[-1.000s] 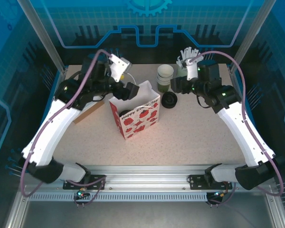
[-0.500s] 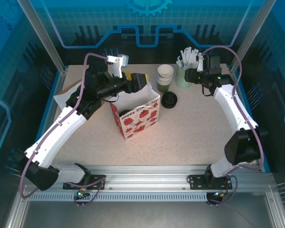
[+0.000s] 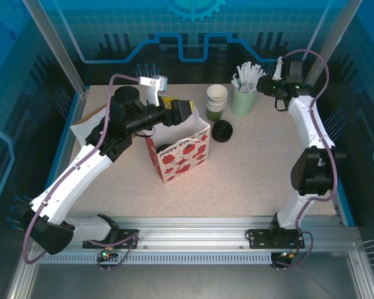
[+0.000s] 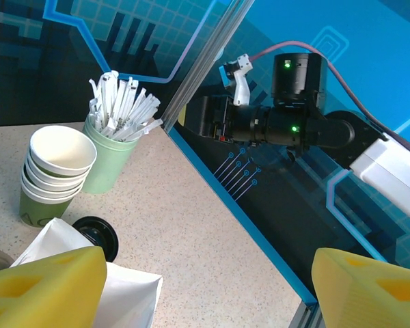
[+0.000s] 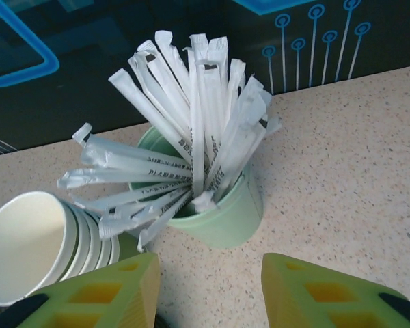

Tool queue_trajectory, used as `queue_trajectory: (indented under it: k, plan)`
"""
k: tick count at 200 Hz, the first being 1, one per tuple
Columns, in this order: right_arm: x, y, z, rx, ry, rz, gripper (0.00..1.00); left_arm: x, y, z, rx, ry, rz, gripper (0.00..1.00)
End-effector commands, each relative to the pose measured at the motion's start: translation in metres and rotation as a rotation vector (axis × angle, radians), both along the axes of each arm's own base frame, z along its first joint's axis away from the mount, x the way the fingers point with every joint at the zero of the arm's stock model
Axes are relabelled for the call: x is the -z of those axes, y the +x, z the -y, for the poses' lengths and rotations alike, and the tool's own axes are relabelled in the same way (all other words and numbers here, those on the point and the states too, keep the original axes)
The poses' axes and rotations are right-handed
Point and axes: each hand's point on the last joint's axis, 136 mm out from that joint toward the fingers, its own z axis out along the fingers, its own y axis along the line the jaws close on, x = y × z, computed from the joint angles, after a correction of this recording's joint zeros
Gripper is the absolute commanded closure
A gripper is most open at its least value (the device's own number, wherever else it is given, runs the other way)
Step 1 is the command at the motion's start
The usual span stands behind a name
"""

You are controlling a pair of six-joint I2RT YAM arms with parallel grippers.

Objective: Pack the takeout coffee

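A white paper bag with red strawberries stands open at mid-table. A dark round top shows inside it; it looks like the takeout coffee's black lid, its cup hidden by the bag wall. My left gripper hovers over the bag's back rim, open wide, nothing between its yellow fingers. At the back right, my right gripper hangs to the right of a pale green cup of white wrapped sticks. It is open and touches nothing.
A stack of lidless cups stands left of the stick cup. A black lid lies on the table right of the bag. Flat paper lies at the left edge. Blue walls close the back and sides.
The right arm has swung down and back toward the far right corner, its gripper now to the right of the stick cup with narrower jaws. The left gripper has shifted slightly right above the bag.
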Motion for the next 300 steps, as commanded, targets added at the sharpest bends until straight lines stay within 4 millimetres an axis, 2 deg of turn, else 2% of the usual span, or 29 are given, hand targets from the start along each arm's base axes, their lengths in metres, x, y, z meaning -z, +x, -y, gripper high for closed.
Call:
queue_trajectory:
  k: [1, 42, 93, 118, 145, 178, 226, 264, 300]
  plan:
    - [0.002, 0.016, -0.003, -0.014, 0.066, -0.004, 0.56, -0.009, -0.008, -0.002, 0.011, 0.007, 0.062, 0.20]
    - [0.019, 0.039, -0.002, -0.007, 0.075, -0.040, 0.61, -0.006, -0.009, -0.002, 0.013, 0.019, 0.061, 0.20]
    - [0.042, 0.052, 0.000, -0.015, 0.075, -0.080, 0.70, -0.003, -0.011, -0.002, 0.018, 0.021, 0.056, 0.20]
    - [0.045, 0.055, -0.004, -0.032, 0.090, -0.083, 0.80, -0.002, -0.012, -0.003, 0.015, 0.024, 0.057, 0.20]
    - [0.040, 0.053, -0.006, -0.041, 0.098, -0.071, 0.86, -0.002, -0.014, -0.005, 0.011, 0.025, 0.060, 0.20]
    - [0.018, 0.046, -0.005, -0.041, 0.094, -0.033, 0.92, 0.001, -0.016, -0.007, 0.009, 0.032, 0.058, 0.19]
    - [-0.037, 0.017, -0.008, -0.060, 0.077, 0.058, 0.90, 0.005, -0.024, -0.014, -0.002, 0.050, 0.052, 0.18]
    - [-0.075, -0.018, -0.004, -0.037, 0.024, 0.131, 0.90, 0.011, -0.035, -0.026, -0.024, 0.067, 0.051, 0.17]
    - [-0.123, -0.068, 0.001, 0.012, -0.029, 0.255, 0.89, 0.019, -0.046, -0.033, -0.029, 0.076, 0.040, 0.17]
